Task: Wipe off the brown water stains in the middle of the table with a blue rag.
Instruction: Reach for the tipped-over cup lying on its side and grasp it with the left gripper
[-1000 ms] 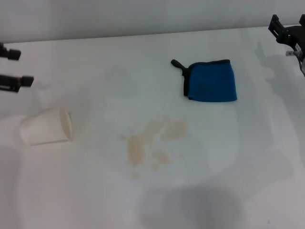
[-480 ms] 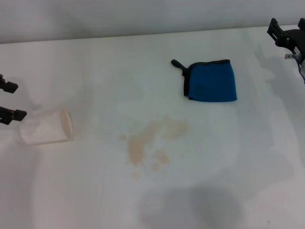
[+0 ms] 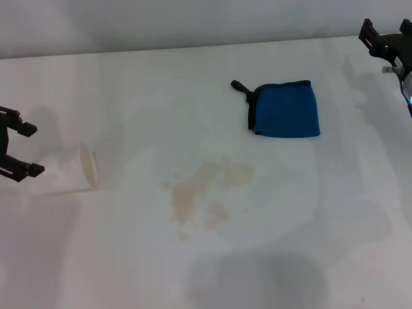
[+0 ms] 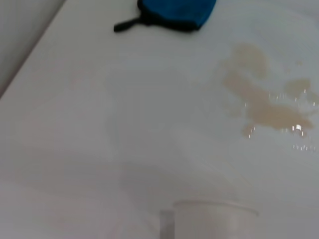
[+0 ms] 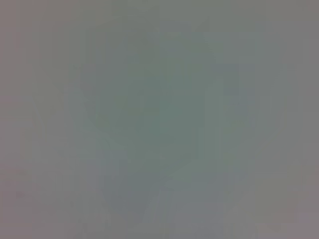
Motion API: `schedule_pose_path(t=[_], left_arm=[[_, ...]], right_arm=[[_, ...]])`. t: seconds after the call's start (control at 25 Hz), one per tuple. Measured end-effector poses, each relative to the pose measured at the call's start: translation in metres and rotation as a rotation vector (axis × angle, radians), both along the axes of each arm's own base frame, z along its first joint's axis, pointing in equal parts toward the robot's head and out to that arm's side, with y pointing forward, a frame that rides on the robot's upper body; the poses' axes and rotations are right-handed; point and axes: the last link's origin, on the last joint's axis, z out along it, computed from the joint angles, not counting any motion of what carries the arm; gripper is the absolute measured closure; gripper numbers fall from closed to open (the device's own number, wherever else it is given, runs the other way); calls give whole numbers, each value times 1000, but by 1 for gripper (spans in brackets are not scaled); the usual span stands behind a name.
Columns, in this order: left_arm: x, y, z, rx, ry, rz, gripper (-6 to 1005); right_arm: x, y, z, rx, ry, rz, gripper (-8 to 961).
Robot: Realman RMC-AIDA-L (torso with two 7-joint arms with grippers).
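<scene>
The blue rag (image 3: 286, 109) lies flat on the white table (image 3: 129, 257), right of centre toward the far side, its black loop pointing left. The brown water stains (image 3: 206, 190) spread over the middle of the table, nearer than the rag. Both also show in the left wrist view: the blue rag (image 4: 174, 10) and the brown water stains (image 4: 264, 99). My left gripper (image 3: 29, 149) is open at the left edge, its fingers above a cup's closed end. Far from the rag, my right gripper (image 3: 386, 32) hangs open at the far right corner.
A white paper cup (image 3: 71, 170) lies on its side at the left, mouth toward the stains; its rim shows as the cup (image 4: 214, 219) in the left wrist view. The table's far edge meets a grey wall. The right wrist view is plain grey.
My left gripper has moved nearer along the left edge and now hovers over the cup's closed end. The right gripper, rag and stains have stayed put.
</scene>
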Motion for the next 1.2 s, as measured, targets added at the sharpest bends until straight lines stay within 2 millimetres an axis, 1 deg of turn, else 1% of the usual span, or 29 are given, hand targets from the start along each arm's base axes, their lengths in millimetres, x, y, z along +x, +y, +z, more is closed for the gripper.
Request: schedule_pose_path(t=[0.24, 0.52, 0.68, 0.76, 1.04, 1.2], left_arm=[[-5, 3, -3, -5, 74, -19, 173], [0, 5, -18, -42, 75, -78, 176], [-2, 8, -26, -44, 96, -97, 183], [-4, 9, -30, -48, 113, -103, 186], [-9, 10, -62, -51, 151, -157, 198], [-8, 11, -71, -56, 156, -171, 205]], right_arm=[[2, -2, 0, 4, 20, -6, 140], [3, -2, 0, 5, 27, -8, 141], [2, -1, 0, 5, 27, -6, 142], [2, -1, 0, 5, 27, -6, 142], [1, 0, 1, 9, 26, -2, 143], [0, 1, 2, 11, 25, 1, 144]])
